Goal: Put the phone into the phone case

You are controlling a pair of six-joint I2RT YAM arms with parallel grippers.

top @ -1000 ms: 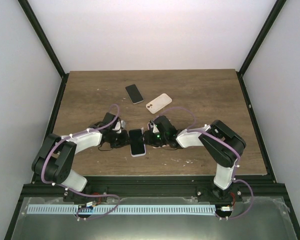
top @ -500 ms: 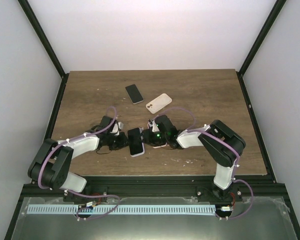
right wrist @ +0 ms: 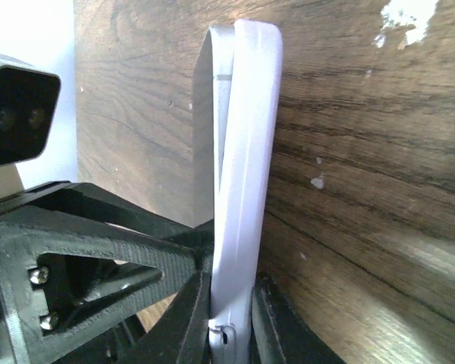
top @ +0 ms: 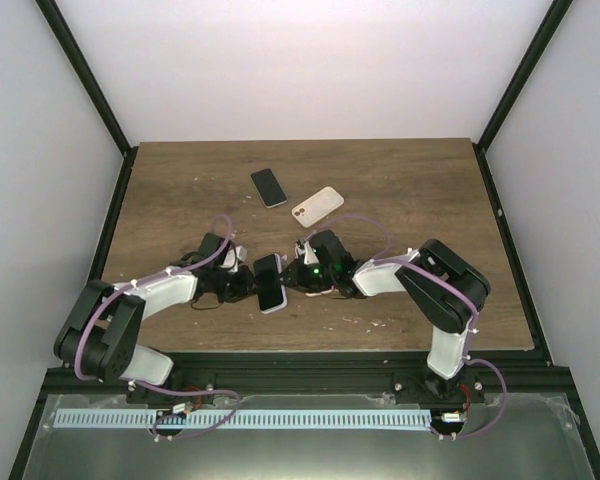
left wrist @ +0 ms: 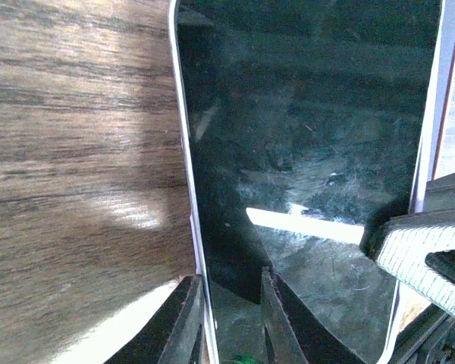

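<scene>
Two tools meet at the near middle of the bench [top: 430,200], both on the same item. The phone [top: 270,283] is raised on its edge there, tilted, with its dark screen toward the left arm and the white case [right wrist: 246,152] on its back. Whether its lower edge touches the bench cannot be told.

Left tool [left wrist: 231,322]: fingers set close either side of the phone's white-rimmed edge, slightly open, not gripping it. Right tool [right wrist: 231,326]: fingers closed on the case from the opposite side, seen edge-on in its own view.

Finding: in the right wrist view a thin grey layer parts slightly from the white shell toward the far end. Judged, the phone is in the case but not seated along its whole length. The opposed placement appears meant to brace the shell on one side while the other squeezes the phone home. Raising it off the flat gives both pairs of fingers access to front and back.

Risk: a narrow pinch on a tilted item may let it twist or slip.

Also noted: a far phone [top: 269,187] and a far case [top: 317,205] lie flat, just beside each other, well apart from the tools.
</scene>
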